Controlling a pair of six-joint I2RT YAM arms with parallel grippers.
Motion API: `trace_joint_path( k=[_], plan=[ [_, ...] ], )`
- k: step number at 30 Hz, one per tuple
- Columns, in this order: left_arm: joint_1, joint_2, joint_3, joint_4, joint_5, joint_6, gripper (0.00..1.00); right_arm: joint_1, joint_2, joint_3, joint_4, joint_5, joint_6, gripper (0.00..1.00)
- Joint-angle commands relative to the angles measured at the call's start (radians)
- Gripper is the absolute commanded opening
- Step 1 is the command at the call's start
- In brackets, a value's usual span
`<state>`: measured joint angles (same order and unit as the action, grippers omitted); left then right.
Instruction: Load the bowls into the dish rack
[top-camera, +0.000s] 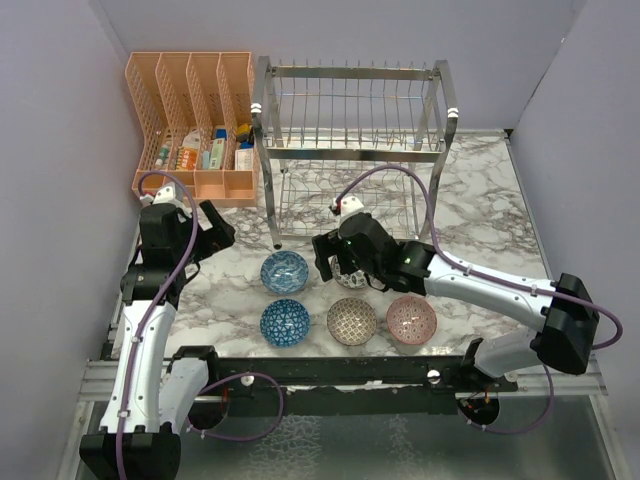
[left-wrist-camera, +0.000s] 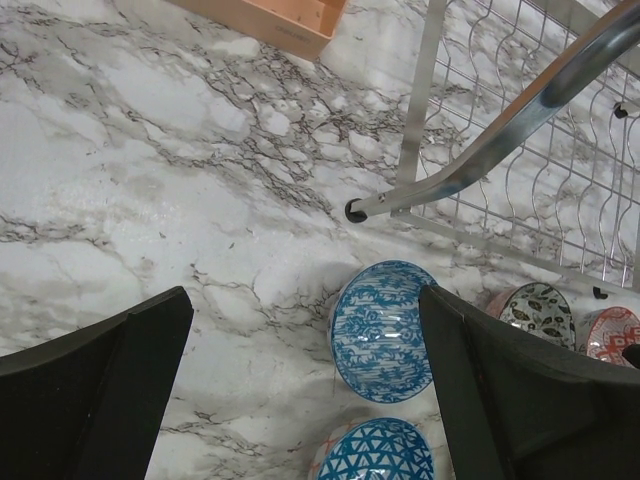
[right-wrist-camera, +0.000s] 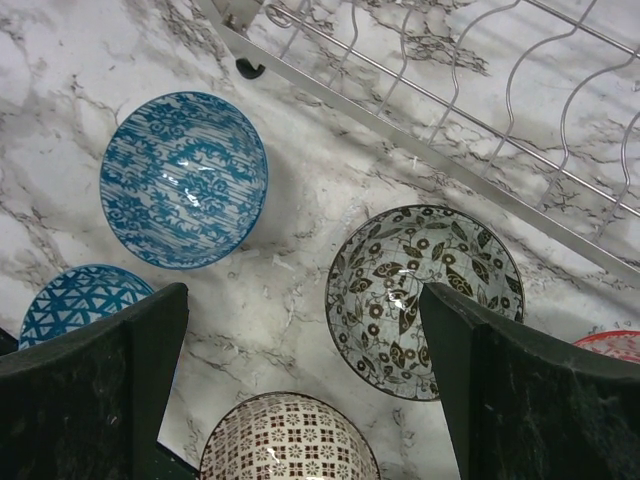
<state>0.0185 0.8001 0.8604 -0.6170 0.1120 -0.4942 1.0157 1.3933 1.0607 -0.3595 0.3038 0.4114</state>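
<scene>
**Marble table** (top-camera: 480, 210), with the dish rack (top-camera: 352, 153) at far centre holding no bowl. An orange mesh organizer (top-camera: 190, 90) stands to its left.

**Right gripper** (right-wrist-camera: 300, 292), jaws wide apart, hangs over the dark-and-white bowl (right-wrist-camera: 425, 300), which sits just near of the rack's lower frame.

**Left gripper** (left-wrist-camera: 302, 295), jaws likewise apart and holding nothing, hovers left of the blue striped bowl (left-wrist-camera: 383, 330).

**Near row on the table:** blue triangle-patterned bowl (top-camera: 285, 322), brown-beige bowl (top-camera: 352, 321), pink-red bowl (top-camera: 411, 319).

**Advised:** shift right so that one finger drops inside the rim and one outside. Pinch squarely, since glazed ceramic probably slips.

**Writing:** the print on the packets in the organizer is too small to read.
</scene>
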Motion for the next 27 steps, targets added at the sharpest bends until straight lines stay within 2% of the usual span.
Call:
trace_joint_path(
  k=[1, 8, 12, 23, 27],
  plan=[
    [0.006, -0.027, -0.005, 0.023, 0.045, 0.047, 0.99, 0.007, 0.025, -0.003, -0.047, 0.077, 0.028, 0.96],
    [0.006, -0.032, -0.022, 0.027, 0.050, 0.057, 0.99, 0.007, 0.115, 0.010, -0.074, 0.038, 0.033, 0.75],
    [0.006, -0.024, -0.023, 0.016, 0.044, 0.066, 0.99, 0.007, 0.161, 0.007, -0.069, 0.006, 0.033, 0.67],
    [0.006, -0.017, -0.048, 0.029, 0.045, 0.072, 0.99, 0.007, 0.259, 0.014, -0.073, 0.015, 0.053, 0.58],
    [0.006, -0.010, -0.052, 0.038, 0.040, 0.071, 0.99, 0.007, 0.299, 0.013, -0.050, 0.035, 0.053, 0.47]
  ],
)
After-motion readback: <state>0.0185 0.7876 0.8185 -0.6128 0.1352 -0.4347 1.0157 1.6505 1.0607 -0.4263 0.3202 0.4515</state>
